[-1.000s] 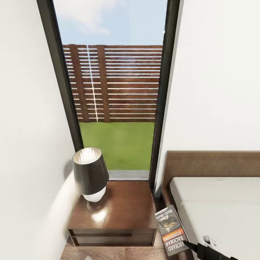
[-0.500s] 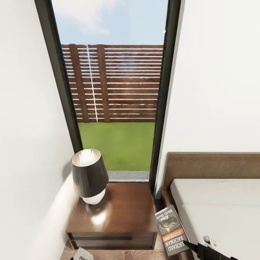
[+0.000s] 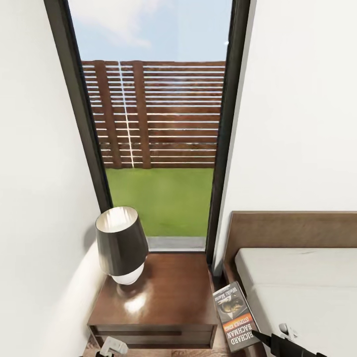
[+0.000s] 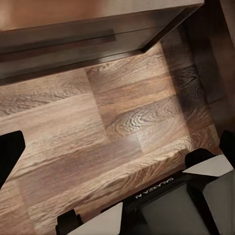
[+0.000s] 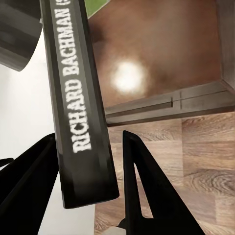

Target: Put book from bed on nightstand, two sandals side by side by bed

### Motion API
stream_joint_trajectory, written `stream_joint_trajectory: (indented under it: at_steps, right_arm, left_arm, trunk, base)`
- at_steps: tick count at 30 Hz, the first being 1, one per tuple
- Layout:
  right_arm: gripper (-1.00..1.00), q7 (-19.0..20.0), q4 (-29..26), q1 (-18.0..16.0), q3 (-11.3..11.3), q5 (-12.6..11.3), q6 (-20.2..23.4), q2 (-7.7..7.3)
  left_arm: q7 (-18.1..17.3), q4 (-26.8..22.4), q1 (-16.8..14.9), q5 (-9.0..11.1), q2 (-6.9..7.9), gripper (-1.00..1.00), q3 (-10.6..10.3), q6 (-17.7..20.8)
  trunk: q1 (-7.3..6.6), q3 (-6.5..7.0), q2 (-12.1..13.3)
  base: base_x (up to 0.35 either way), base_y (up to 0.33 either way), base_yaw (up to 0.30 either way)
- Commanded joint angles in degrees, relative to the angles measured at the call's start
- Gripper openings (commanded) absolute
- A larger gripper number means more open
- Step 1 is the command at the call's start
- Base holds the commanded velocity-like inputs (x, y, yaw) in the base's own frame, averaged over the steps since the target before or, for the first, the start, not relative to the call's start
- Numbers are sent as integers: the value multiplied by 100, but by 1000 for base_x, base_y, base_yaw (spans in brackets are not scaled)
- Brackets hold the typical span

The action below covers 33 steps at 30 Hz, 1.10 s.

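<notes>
Since a second ago the nightstand (image 3: 163,297) has been brought nearer; the book (image 3: 236,315) is pinched by the right gripper (image 5: 88,161), placement seemingly close.

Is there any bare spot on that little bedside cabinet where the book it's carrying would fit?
Yes. The nightstand top is bare from its middle across to the edge nearest the bed, and along its front edge. The crowded part is the back corner by the wall, where the lamp stands. The book in the right hand hangs just beside that free side.
</notes>
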Motion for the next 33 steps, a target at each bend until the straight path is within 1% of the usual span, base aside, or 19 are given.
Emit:
stream_joint_trajectory:
  at_steps: [1,6,24,27,33]
  right_arm:
    - [-100,14,-2,-3,12,-51,60,-2]
    - [-100,14,-2,-3,12,-51,60,-2]
    - [-100,14,-2,-3,12,-51,60,-2]
    - [-100,17,-2,-3,12,-51,60,-2]
    - [-100,22,-2,-3,13,-51,60,-2]
  left_arm:
    - [-8,-2,-3,23,3,100,-38,-6]
    - [-1,-2,-3,32,4,100,-38,-3]
    - [13,-2,-3,32,-5,100,-46,6]
    - [28,-2,-3,32,-10,100,-46,6]
    - [0,-6,-3,33,-7,100,-33,-4]
  trunk:
    - [1,-8,-6]
    - [1,-8,-6]
    - [1,-8,-6]
    - [1,-8,-6]
    - [1,-8,-6]
  base:
    - [2,0,0]
    - [205,6,0]
    - [310,54,0]
    - [137,3,0]
    - [9,0,0]
